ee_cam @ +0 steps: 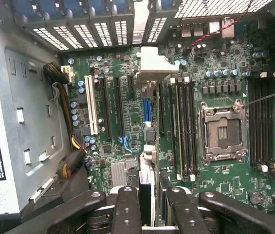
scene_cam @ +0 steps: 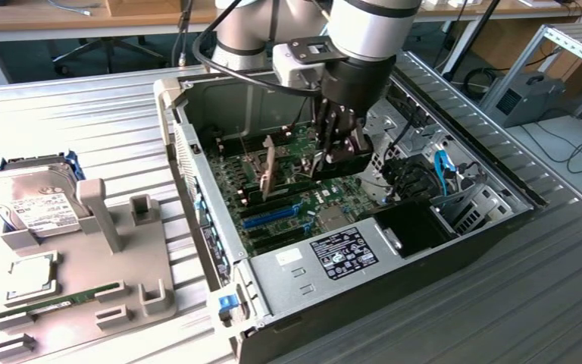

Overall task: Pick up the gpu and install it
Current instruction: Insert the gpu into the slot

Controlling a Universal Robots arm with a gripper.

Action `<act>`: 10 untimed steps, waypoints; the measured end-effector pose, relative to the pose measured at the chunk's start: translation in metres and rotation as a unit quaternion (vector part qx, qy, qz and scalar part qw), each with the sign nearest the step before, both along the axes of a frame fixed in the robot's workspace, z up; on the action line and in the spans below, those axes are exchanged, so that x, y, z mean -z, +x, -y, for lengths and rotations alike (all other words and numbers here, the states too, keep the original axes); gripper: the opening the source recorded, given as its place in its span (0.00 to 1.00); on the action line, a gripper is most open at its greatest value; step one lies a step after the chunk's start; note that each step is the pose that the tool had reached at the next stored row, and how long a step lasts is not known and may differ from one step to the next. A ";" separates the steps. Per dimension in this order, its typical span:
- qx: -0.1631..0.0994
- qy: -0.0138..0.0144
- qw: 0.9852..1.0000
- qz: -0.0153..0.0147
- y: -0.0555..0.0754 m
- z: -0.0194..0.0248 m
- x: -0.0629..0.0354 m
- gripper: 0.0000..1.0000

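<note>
Your claw [scene_cam: 336,155] sits inside the open computer case [scene_cam: 270,262], centre of the exterior frame, pinching the gpu [scene_cam: 267,171] edge-on between its fingers [ee_cam: 127,209]. The card stands upright over the motherboard [ee_cam: 215,78], its silver bracket toward the case's rear slots. At the exterior frame's left, a hard drive [scene_cam: 30,201] rests in the grey fixture [scene_cam: 94,288] on the worktop [scene_cam: 99,114].

A ribbed metal table [scene_cam: 89,121] carries an open computer case [scene_cam: 453,250] and a grey fixture tray [scene_cam: 119,303].
</note>
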State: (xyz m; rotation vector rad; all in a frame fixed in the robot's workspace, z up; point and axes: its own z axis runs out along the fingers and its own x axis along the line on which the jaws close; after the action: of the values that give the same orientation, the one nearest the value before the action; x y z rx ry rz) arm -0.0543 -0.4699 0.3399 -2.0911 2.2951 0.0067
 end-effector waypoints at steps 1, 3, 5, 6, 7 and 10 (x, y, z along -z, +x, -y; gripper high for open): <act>0.000 0.000 1.000 0.000 -0.003 -0.0025 0.0028 0.26; 0.000 0.000 1.000 0.000 -0.016 -0.0037 0.0079 0.26; 0.000 0.000 1.000 0.000 -0.021 -0.0037 0.0135 0.26; 0.000 0.000 1.000 0.000 -0.023 -0.0037 0.0170 0.26; 0.000 0.000 1.000 0.000 -0.025 -0.0037 0.0195 0.26; 0.000 0.000 1.000 0.000 -0.030 -0.0037 0.0255 0.26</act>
State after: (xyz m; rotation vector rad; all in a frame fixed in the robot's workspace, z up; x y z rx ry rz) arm -0.0838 -0.4662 0.3144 -2.0912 2.2951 0.0067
